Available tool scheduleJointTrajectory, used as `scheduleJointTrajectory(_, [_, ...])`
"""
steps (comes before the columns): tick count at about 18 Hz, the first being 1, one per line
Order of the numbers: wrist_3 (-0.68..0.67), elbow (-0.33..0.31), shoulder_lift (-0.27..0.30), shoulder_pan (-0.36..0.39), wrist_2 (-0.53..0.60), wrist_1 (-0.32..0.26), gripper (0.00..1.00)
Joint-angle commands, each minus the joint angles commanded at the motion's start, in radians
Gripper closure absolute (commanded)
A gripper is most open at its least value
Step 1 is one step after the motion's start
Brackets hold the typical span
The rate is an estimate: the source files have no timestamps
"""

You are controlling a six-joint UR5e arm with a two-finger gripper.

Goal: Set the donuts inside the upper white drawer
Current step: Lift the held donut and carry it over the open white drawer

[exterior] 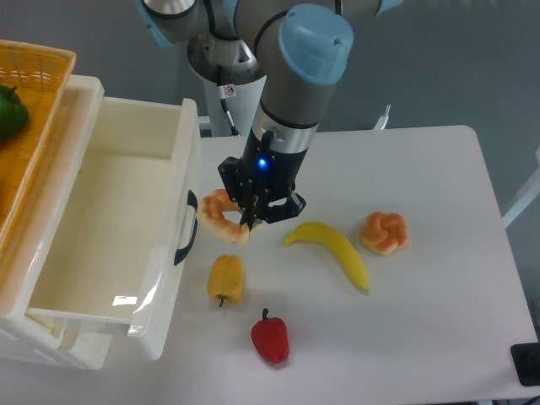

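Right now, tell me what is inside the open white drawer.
The drawer shows only bare glossy floor and walls, with no donuts in it. Its far-left edge runs under the wicker basket, so that strip is hidden. The ring donut hangs in the pincer, outside.

A banana point(331, 251), yellow pepper point(225, 279) and red pepper point(270, 337) lie on the table point(439, 287).

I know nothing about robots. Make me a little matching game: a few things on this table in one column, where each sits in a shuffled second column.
1. ring donut
2. knotted bun
3. red pepper
4. green vegetable

A. in the orange basket
B. held in the claw
C. table's near edge
D. right of the banana

Pairs: 1-B, 2-D, 3-C, 4-A
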Motion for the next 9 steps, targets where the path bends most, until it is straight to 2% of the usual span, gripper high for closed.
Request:
scheduleJointTrajectory(5, [-0.049,-0.035,0.090,0.018,0.000,-0.002,1.00])
scheduleJointTrajectory(9, [-0.101,-0.096,0.190,0.009,0.000,0.000,1.00])
